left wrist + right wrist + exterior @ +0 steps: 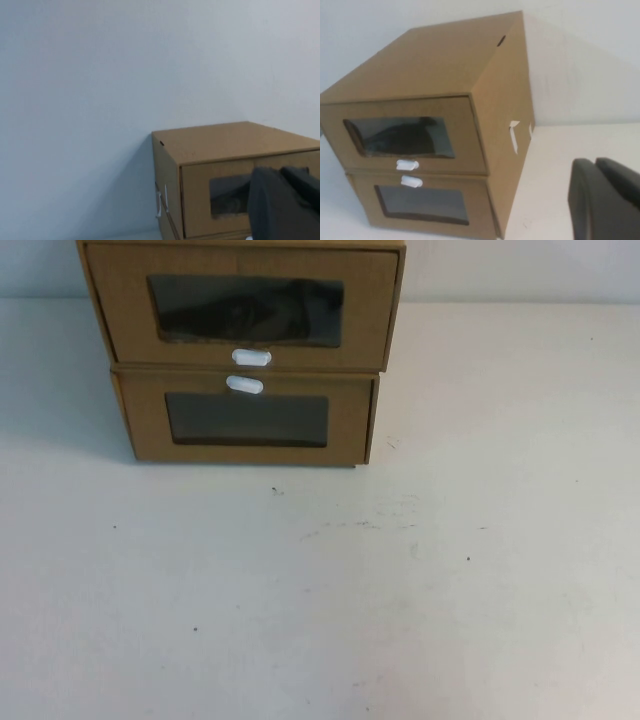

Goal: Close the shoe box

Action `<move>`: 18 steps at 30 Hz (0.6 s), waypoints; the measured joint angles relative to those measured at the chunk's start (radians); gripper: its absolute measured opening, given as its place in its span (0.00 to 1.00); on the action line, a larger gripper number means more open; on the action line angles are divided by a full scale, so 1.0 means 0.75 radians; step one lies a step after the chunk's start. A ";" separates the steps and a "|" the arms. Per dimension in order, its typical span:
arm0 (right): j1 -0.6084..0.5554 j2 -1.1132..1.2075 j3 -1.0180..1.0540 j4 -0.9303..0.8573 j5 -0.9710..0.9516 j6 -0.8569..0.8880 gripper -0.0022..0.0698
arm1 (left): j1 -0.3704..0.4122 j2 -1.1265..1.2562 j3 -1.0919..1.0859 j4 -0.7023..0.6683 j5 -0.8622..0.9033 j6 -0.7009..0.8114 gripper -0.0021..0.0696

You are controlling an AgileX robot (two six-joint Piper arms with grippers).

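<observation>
The shoe box (125, 315) is the upper of two stacked brown boxes at the table's far middle. Its clear window (245, 310) shows something dark inside, and its white tab (251, 357) sits below the window. In the right wrist view the shoe box (420, 70) has its drawer front about flush with its sleeve. It also shows in the left wrist view (225, 142). Neither gripper shows in the high view. My left gripper (280, 172) hangs off the box's left side, fingers together and empty. My right gripper (595, 162) is off the box's right side above the table, fingers together and empty.
The twin brown box (145, 425) lies under the shoe box, its white tab (244, 385) above its window; it also shows in the right wrist view (482, 202). The white table (320, 590) stretches in front of and beside the stack. A pale wall stands behind.
</observation>
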 joint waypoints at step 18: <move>0.000 -0.250 0.599 0.107 -0.409 0.006 0.01 | 0.000 0.013 0.693 -0.195 -0.545 0.056 0.02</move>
